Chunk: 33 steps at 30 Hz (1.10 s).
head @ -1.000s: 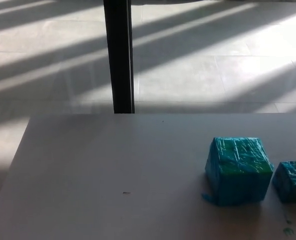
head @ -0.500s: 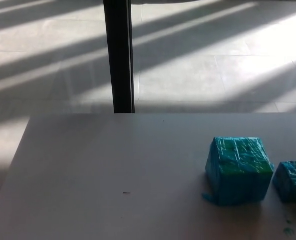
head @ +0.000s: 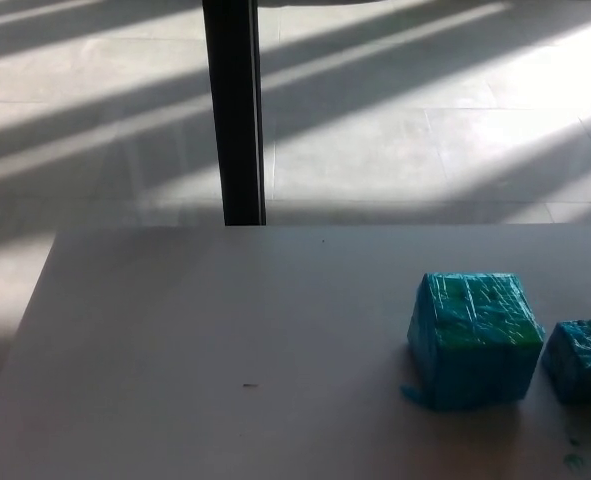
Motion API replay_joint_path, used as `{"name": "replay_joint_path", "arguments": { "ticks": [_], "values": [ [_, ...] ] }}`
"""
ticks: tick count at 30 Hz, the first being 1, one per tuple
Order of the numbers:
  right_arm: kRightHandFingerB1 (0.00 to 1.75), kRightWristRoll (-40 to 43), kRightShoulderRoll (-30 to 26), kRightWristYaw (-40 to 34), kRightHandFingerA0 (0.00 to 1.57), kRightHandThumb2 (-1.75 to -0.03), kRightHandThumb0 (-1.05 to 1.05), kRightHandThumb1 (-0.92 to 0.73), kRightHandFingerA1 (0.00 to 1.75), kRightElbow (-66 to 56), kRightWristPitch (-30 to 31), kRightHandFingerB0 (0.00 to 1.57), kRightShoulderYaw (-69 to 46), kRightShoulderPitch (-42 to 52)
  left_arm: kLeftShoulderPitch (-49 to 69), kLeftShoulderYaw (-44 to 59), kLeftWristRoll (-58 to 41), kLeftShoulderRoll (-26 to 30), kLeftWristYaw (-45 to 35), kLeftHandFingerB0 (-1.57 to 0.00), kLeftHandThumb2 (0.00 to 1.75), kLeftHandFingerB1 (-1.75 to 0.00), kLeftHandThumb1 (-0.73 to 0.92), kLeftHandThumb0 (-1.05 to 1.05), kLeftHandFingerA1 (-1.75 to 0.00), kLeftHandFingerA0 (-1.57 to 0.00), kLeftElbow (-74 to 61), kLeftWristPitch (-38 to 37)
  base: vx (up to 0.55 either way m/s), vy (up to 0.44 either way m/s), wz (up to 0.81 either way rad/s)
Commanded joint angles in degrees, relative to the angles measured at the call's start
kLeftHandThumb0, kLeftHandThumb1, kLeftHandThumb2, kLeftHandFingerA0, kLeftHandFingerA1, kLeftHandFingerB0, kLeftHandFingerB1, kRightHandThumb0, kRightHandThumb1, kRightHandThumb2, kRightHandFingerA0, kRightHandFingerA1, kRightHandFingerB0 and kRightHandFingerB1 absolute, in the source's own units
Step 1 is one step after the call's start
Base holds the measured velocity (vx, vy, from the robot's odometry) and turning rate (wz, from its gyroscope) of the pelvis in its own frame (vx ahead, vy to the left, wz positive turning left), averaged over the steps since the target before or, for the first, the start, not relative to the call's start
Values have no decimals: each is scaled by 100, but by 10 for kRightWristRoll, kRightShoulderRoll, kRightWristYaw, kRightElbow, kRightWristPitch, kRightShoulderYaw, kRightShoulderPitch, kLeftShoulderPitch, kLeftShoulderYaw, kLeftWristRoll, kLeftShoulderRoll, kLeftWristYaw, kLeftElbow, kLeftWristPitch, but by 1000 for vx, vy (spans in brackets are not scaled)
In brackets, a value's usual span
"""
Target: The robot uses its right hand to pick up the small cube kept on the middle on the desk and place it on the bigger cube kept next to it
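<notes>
A bigger cube (head: pixel 474 339), wrapped in shiny teal film, rests on the white desk (head: pixel 225 340) at the right. Just to its right, cut by the picture's edge, sits the small teal cube (head: pixel 583 360), a narrow gap between the two. Neither of my hands shows in the head view.
A black post (head: pixel 233 110) rises behind the desk's far edge. Beyond it lies a tiled floor (head: pixel 405 110) striped with sunlight and shadow. A tiny dark speck (head: pixel 250 385) marks the desk, and teal smudges (head: pixel 575 460) lie at its front right.
The whole picture has shifted a few pixels to the left, so the camera has moved. The cubes rest where they were.
</notes>
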Motion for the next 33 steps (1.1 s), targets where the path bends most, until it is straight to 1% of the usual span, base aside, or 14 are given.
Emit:
{"name": "replay_joint_path", "arguments": {
  "ticks": [1, 2, 3, 4, 6, 10, 11, 12, 23, 24, 25, 26, 27, 33],
  "values": [
    [41, -66, -55, 68, 6, -86, -73, -51, 40, 19, -11, 12, 54, -28, 5, -2, -6, 9, -5, -37, 63, -41, 77, -84, -57, -45, -3, -8, 0, 0, 0],
    [41, -67, -58, 70, 6, -86, -73, -51, 40, 21, -13, 12, 58, -30, 5, -2, -6, 9, -5, -37, 63, -41, 77, -84, -57, -45, -3, -8, 0, 0, 0],
    [36, -71, -62, 73, 2, -89, -73, -50, 31, 26, -13, 10, 65, -35, 6, -1, -7, 9, -7, -31, 102, -53, 60, -83, -63, -42, -3, -9, 0, 0, 0],
    [25, -81, -68, 74, 0, -61, -76, -66, 26, 28, -12, 13, 75, -39, 6, -2, -7, 9, -7, -39, 63, -42, 77, -85, -57, -47, -4, -9, 0, 0, 0],
    [18, -104, -78, 74, 0, -93, -97, -59, 0, 32, -9, 11, 95, -49, 6, -2, -7, 8, -6, -39, 63, -42, 77, -86, -59, -50, -4, -8, 0, 0, 0],
    [0, -146, -88, 70, 0, -94, -102, -59, 4, 47, -36, 3, 133, -64, 6, -8, -1, 12, -5, -39, 63, -42, 78, -87, -58, -49, -4, -16, 0, 0, 0],
    [0, -158, -90, 71, 0, -94, -102, -58, 12, 48, -39, 0, 143, -68, 7, -7, -3, 12, -7, -31, 103, -52, 60, -83, -63, -42, -7, -13, 0, 0, 0],
    [0, -170, -93, 71, 0, -95, -101, -57, 13, 48, -40, 0, 154, -71, 5, -1, -10, 11, -7, -38, 63, -42, 76, -85, -57, -45, -5, -7, 0, 0, 0],
    [0, -211, -79, 86, 0, -93, -97, -55, 14, 39, -37, 0, 197, -77, 2, -6, -6, 13, -8, -40, 63, -43, 77, -85, -56, -42, -3, -7, 0, 0, 0],
    [0, -216, -76, 85, 0, -92, -98, -55, 12, 40, -37, 0, 202, -79, 2, -6, -6, 13, -8, -36, 101, -54, 59, -84, -62, -39, -4, -8, 0, 0, 0],
    [0, -217, -71, 86, 0, -93, -98, -55, 11, 41, -39, 0, 202, -81, 3, -5, -7, 13, -10, -39, 64, -44, 77, -86, -58, -44, -4, -9, 0, 0, 0],
    [0, -219, -65, 84, 0, -93, -98, -55, 10, 42, -38, 0, 204, -81, 2, -5, -7, 13, -11, -36, 101, -54, 59, -84, -63, -40, -3, -10, 0, 0, 0],
    [0, -222, -59, 81, 0, -93, -98, -56, 7, 42, -36, 0, 206, -82, 2, -5, -7, 14, -9, -39, 64, -43, 77, -85, -56, -45, -3, -8, 0, 0, 0],
    [0, -246, -31, 67, 0, -90, -98, -57, 5, 102, -49, 2, 218, -101, 0, -7, -6, 14, -12, -40, 63, -43, 76, -87, -57, -39, 2, -12, 0, 0, 0]
  ]
}}
